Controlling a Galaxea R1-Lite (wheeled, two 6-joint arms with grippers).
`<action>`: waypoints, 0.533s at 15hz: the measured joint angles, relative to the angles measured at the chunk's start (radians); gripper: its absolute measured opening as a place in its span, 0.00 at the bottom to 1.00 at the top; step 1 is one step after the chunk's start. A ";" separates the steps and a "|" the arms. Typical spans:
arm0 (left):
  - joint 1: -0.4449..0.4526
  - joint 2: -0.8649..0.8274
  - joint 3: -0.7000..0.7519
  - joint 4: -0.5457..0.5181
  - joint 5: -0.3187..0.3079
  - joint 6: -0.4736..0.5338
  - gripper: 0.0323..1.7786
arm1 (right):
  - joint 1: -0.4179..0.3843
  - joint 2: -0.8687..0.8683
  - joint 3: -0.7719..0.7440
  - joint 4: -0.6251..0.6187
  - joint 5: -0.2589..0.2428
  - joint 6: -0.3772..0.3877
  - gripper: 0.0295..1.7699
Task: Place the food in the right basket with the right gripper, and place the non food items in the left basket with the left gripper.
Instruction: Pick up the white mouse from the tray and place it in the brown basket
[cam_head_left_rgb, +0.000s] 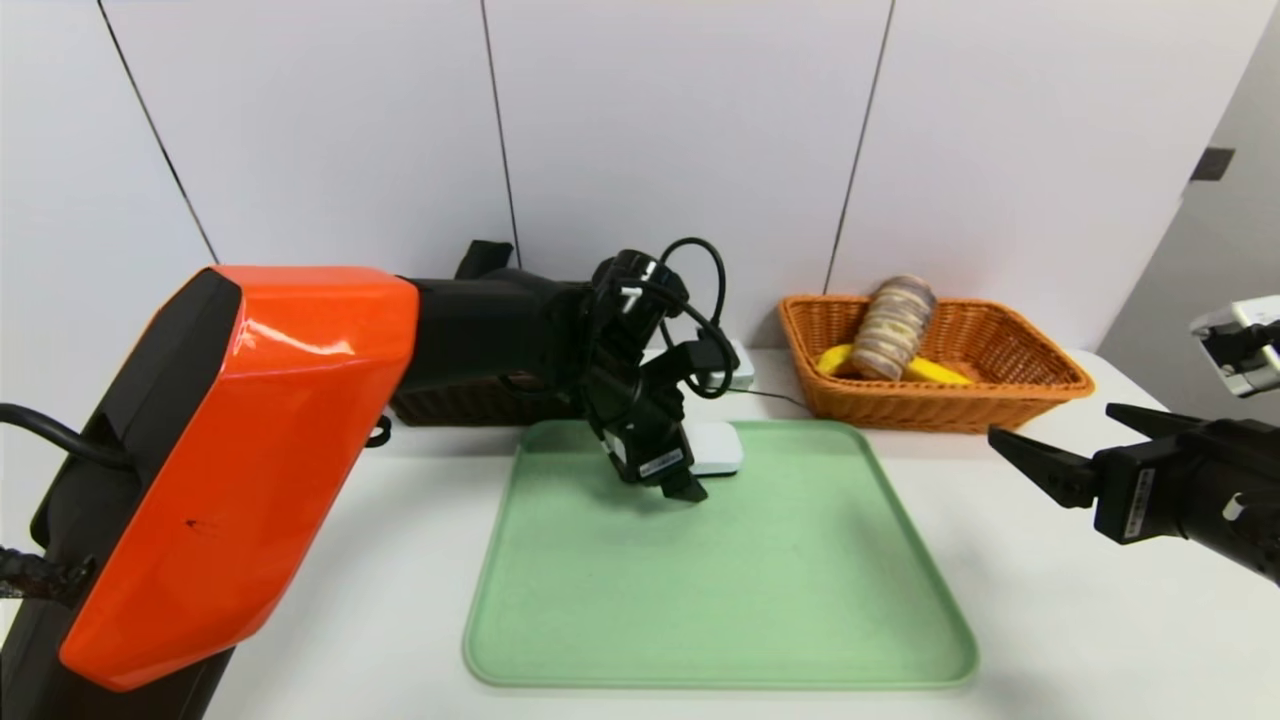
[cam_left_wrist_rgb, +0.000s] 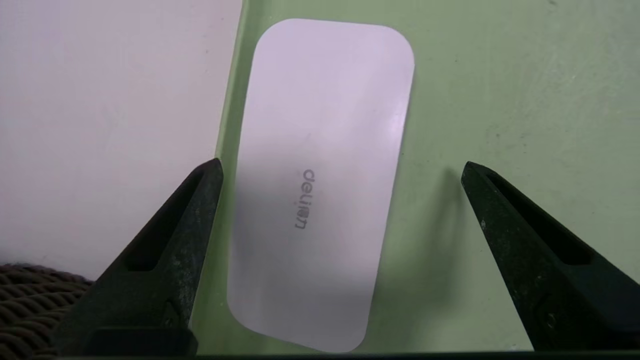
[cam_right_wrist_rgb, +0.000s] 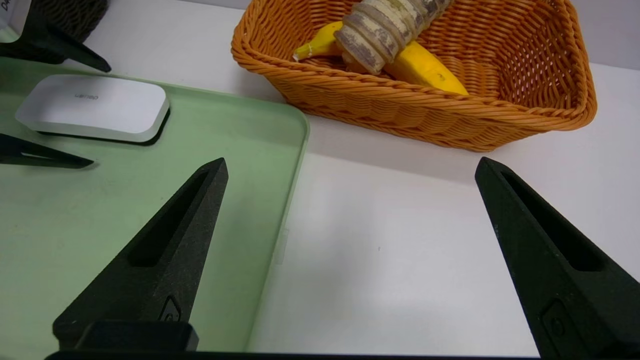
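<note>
While spread, left claw (cam_left_wrist_rgb: 341, 167) straddles white device (cam_left_wrist_rgb: 320, 185) — untouched.

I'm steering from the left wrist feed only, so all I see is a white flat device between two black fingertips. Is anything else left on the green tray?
Observer: No. In the head view the white device is the only item on the green tray, at its far edge.
Operator: Is the food sorted?
Observer: Yes. The banana and the bread loaf both lie in the orange basket, the loaf resting across the banana.
Operator: Where's the right pincer?
Observer: The right pincer hangs open over the bare table, right of the tray, holding nothing.
Operator: Is my left pincer touching the device?
Observer: The left pincer stands open astride it; I can't tell whether it touches.
</note>
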 joint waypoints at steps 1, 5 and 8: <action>0.002 0.002 0.000 0.002 -0.002 0.000 0.95 | 0.002 0.000 0.001 0.000 0.000 0.000 0.97; 0.010 0.013 0.000 0.002 -0.005 0.000 0.95 | 0.014 0.001 0.003 0.000 0.000 0.001 0.97; 0.015 0.020 0.000 -0.001 -0.006 -0.002 0.95 | 0.017 0.003 0.003 0.000 0.000 0.004 0.97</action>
